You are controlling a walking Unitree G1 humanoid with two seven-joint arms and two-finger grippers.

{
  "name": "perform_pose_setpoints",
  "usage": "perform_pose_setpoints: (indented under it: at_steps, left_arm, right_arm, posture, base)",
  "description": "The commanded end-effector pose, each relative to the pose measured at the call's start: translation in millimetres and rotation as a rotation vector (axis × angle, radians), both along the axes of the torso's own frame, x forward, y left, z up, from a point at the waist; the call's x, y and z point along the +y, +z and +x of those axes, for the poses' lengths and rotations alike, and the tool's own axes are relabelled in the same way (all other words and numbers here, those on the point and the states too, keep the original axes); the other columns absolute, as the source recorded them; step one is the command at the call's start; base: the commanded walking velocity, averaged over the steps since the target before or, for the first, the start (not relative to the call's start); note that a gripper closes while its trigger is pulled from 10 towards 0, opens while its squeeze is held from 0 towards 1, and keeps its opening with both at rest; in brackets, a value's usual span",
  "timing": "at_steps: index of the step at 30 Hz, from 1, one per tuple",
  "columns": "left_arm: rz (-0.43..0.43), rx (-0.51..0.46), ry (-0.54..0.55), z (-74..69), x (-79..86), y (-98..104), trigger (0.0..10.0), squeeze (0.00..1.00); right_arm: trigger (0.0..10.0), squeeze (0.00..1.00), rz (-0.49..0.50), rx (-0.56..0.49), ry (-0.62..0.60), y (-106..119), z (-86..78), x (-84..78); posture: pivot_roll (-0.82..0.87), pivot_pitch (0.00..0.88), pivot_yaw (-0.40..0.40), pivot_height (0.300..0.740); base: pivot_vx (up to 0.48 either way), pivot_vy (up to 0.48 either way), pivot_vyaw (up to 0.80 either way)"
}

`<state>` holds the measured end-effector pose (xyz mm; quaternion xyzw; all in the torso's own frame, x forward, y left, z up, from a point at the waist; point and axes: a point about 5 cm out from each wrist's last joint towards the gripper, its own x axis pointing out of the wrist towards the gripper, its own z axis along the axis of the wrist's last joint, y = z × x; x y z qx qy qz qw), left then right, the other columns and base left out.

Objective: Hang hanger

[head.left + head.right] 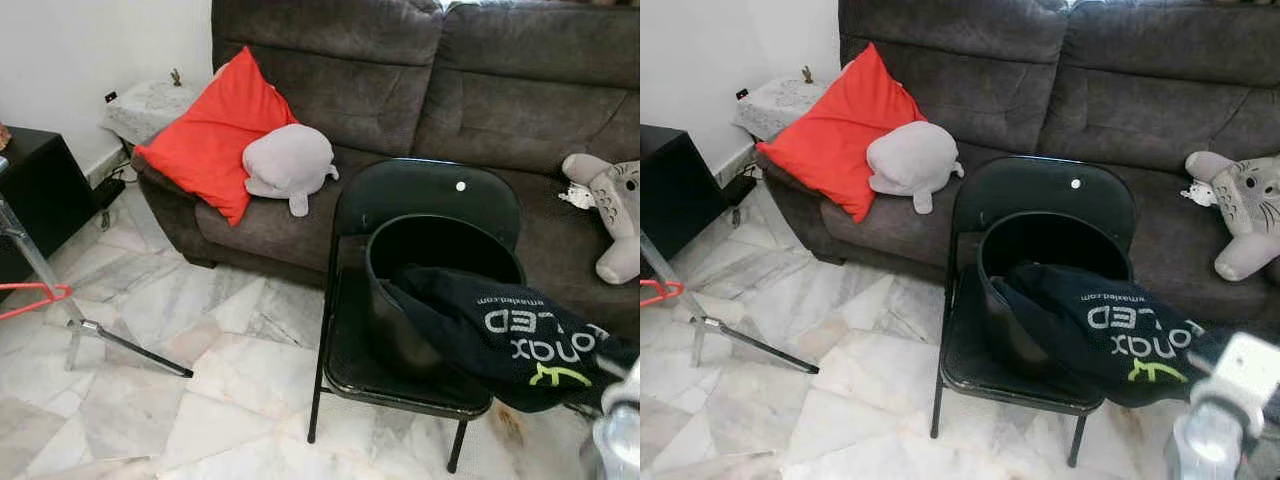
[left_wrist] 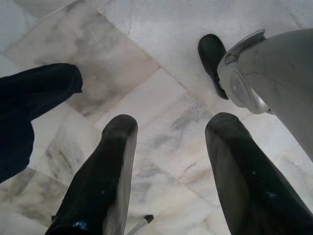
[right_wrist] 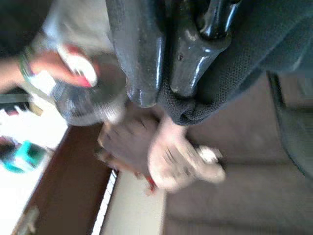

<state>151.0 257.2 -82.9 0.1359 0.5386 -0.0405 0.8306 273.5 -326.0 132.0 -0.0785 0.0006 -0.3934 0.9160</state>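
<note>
- Right tool (image 3: 161, 93) has its fingers pinched together on the dark shirt (image 1: 500, 335) — cloth bunched between the tips in the right wrist view, arm low at my right by the chair.
- Left tool (image 2: 168, 161) hangs with its fingers well apart, nothing in them, pointing down at the marble floor (image 1: 200, 350).
- Shirt is draped over the rim of the black bin (image 1: 430, 290) sitting on the folding chair (image 1: 430, 195), in front of the sofa (image 1: 420, 90).
- Red hanger (image 1: 30, 295) is far off at my left edge, hooked near the metal rack leg (image 1: 100, 330) — well apart from both tools, nearer the left one.
- Step, as I judge it: pulling the shirt out of the bin; the hanger isn't in hand yet.
- Next move calls for lifting the shirt clear of the bin rim, then turning left toward the hanger.
- Risk: the cloth could snag on the bin and tip it off the seat.
</note>
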Motion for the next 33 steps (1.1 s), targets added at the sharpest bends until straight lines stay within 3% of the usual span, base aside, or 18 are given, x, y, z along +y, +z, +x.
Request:
perform_pose_setpoints:
  at_steps: [1, 5, 7, 11, 15, 17, 19, 24, 33]
  left_arm:
    - [0.018, 0.038, 0.000, -8.9, 4.5, -2.3, 10.0, 0.00]
    - [0.020, 0.038, 0.000, -8.6, 4.6, -2.1, 10.0, 0.00]
    - [0.020, 0.038, -0.001, -8.4, 4.6, -2.0, 10.0, 0.00]
    - [0.022, 0.039, -0.003, -8.2, 4.8, -1.9, 10.0, 0.00]
    - [0.023, 0.040, -0.006, -8.2, 4.5, -2.0, 10.0, 0.00]
    - [0.023, 0.040, -0.006, -8.2, 4.5, -2.0, 10.0, 0.00]
    - [0.023, 0.041, -0.004, -8.1, 4.4, -2.0, 10.0, 0.00]
    - [0.022, 0.046, -0.007, -7.9, 4.2, -2.0, 10.0, 0.00]
    - [0.020, 0.049, -0.012, -7.6, 3.9, -2.0, 10.0, 0.00]
  right_arm:
    - [0.0, 0.00, -0.015, -0.031, 0.050, 12.5, 9.6, -1.1]
    - [0.0, 0.00, -0.060, -0.063, 0.146, 32.6, 29.6, 1.5]
    - [0.0, 0.00, -0.103, -0.092, 0.273, 50.4, 47.5, 13.6]
    - [0.0, 0.00, -0.109, -0.087, 0.451, 57.9, 66.6, 36.3]
    - [0.0, 0.00, -0.109, 0.008, 0.651, 44.8, 82.4, 68.7]
    - [0.0, 0.00, -0.109, 0.008, 0.651, 44.8, 82.4, 68.7]
    - [0.0, 0.00, -0.073, 0.170, 0.785, 12.7, 88.7, 98.3]
    - [0.0, 0.00, 0.001, 0.265, 0.779, -12.1, 84.7, 107.4]
    - [0.0, 0.00, 0.176, 0.212, 0.610, -26.5, 76.2, 101.2]
  posture:
    - [-0.08, 0.108, 0.012, 0.740]
    - [-0.09, 0.108, 0.015, 0.740]
    - [-0.09, 0.107, 0.017, 0.740]
    - [-0.09, 0.107, 0.021, 0.740]
    - [-0.08, 0.103, 0.022, 0.740]
    - [-0.08, 0.103, 0.022, 0.740]
    - [-0.08, 0.102, 0.021, 0.740]
    - [-0.08, 0.101, 0.022, 0.740]
    - [-0.08, 0.101, 0.021, 0.740]
  base:
    - [0.000, 0.000, 0.00]
    - [0.000, 0.000, 0.00]
    - [0.000, 0.000, 0.00]
    - [0.000, 0.000, 0.00]
    - [0.000, 0.000, 0.00]
    - [0.000, 0.000, 0.00]
    - [0.000, 0.000, 0.00]
    - [0.000, 0.000, 0.00]
    - [0.000, 0.000, 0.00]
